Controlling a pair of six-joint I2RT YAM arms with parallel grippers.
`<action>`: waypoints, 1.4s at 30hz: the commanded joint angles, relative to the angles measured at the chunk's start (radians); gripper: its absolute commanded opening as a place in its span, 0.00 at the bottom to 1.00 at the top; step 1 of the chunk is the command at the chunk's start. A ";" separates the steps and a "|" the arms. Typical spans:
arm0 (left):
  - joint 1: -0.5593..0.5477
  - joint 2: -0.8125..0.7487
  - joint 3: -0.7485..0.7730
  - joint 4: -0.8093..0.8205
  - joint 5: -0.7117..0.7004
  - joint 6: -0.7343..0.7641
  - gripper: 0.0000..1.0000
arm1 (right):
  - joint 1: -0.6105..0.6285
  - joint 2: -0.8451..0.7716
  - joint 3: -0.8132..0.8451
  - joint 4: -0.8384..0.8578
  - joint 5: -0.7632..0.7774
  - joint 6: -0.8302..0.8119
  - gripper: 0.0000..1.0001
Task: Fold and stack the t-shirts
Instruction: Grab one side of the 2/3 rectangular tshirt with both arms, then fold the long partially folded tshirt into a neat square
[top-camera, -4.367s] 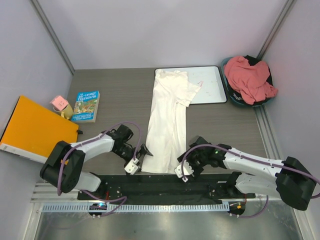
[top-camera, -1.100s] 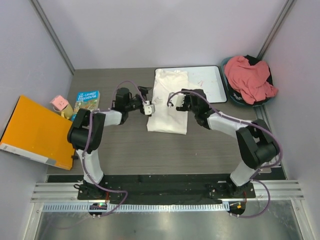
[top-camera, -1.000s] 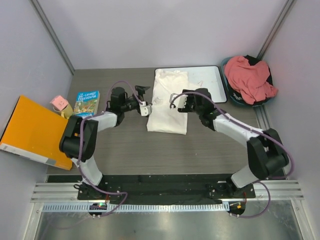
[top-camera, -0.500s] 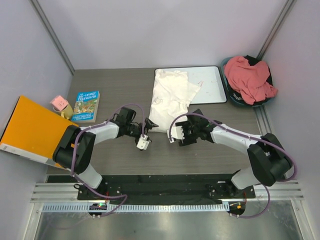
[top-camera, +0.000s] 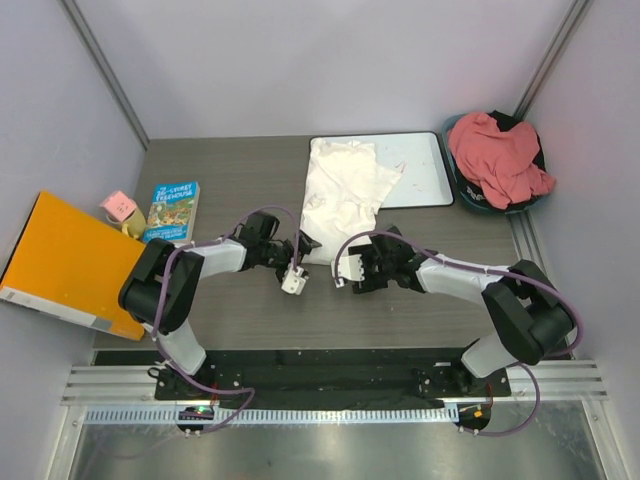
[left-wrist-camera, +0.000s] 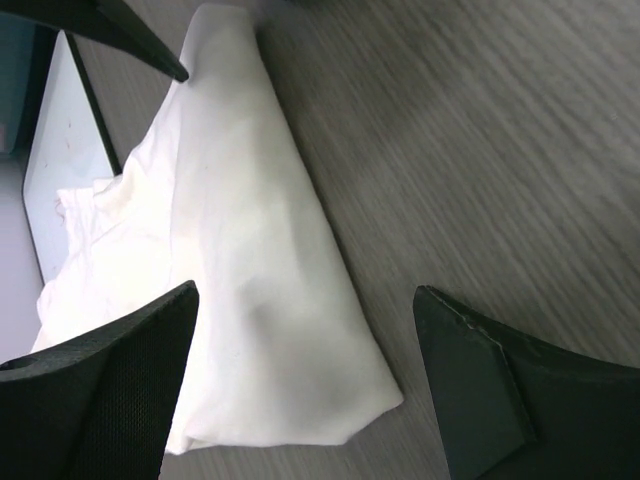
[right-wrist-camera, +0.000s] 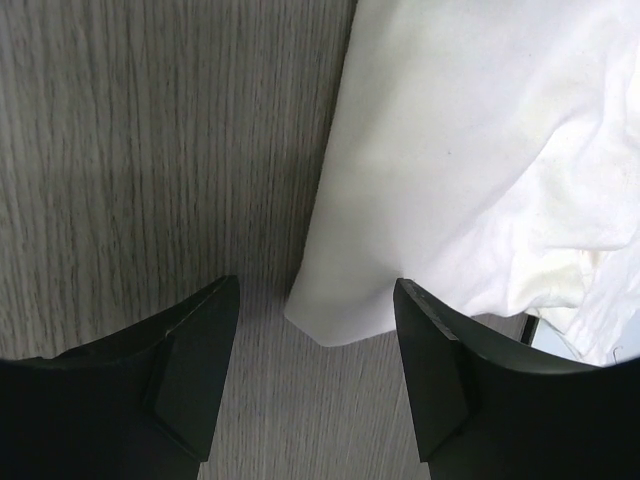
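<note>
The white t-shirt (top-camera: 338, 200) lies as a rumpled long strip, its far part on the whiteboard (top-camera: 415, 165) and its near end on the bare surface (top-camera: 230, 165). The pink t-shirt (top-camera: 498, 155) is heaped in the basket (top-camera: 470, 200) at the far right. The left end effector (top-camera: 299, 263) and the right end effector (top-camera: 347, 269) both stand released, empty, one at each near corner of the white t-shirt. The chief risk is a shallow bite: each wrist view shows a thick layered corner between spread fingers, and jaws closing on the top layer alone would peel the fold apart on lifting. Uneven grips could also skew the next fold, since the strip already runs crooked. A sleeve sticks out onto the whiteboard, and pulling the cloth may drag it loose or bunch it against the whiteboard's raised edge.
</note>
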 joint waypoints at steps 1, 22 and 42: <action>-0.004 0.041 0.002 0.088 -0.092 -0.039 0.88 | 0.005 0.008 -0.014 0.062 0.017 0.023 0.69; -0.012 -0.007 0.144 -0.483 -0.113 0.102 0.04 | -0.003 -0.005 0.124 -0.182 -0.026 0.005 0.01; -0.035 -0.596 0.099 -1.276 0.228 0.307 0.00 | 0.213 -0.440 0.368 -0.830 -0.210 0.189 0.02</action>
